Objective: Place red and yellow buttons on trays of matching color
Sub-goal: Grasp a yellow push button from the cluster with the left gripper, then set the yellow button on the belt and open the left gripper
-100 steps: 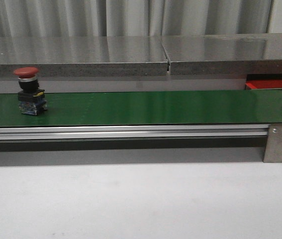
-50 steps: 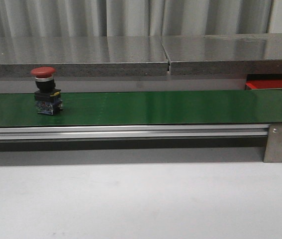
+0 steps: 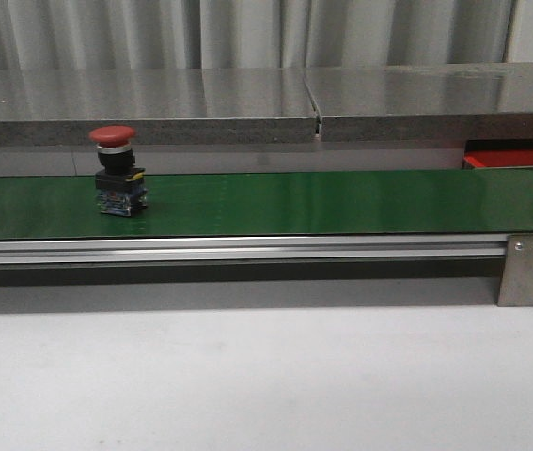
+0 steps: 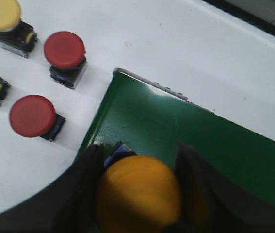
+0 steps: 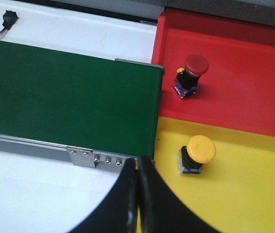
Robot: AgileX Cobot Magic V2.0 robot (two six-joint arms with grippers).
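A red button (image 3: pixel 116 174) stands upright on the left part of the green belt (image 3: pixel 341 202). In the left wrist view my left gripper (image 4: pixel 139 155) is shut on a yellow button (image 4: pixel 139 194), held just over the belt's end. My right gripper (image 5: pixel 138 167) is shut and empty, near the belt's other end beside the yellow tray (image 5: pixel 253 194). That tray holds a yellow button (image 5: pixel 198 153). The red tray (image 5: pixel 249 92) holds a red button (image 5: pixel 193 73). Neither gripper shows in the front view.
On the white table beside the belt's left end stand two spare red buttons (image 4: pixel 64 51) (image 4: pixel 32 116) and two yellow ones (image 4: pixel 0 14). A grey shelf (image 3: pixel 247 103) runs behind the belt. A sliver of the red tray (image 3: pixel 520 162) shows at far right.
The red button has ridden the belt to the right, staying upright. Nothing else in the front view has moved.
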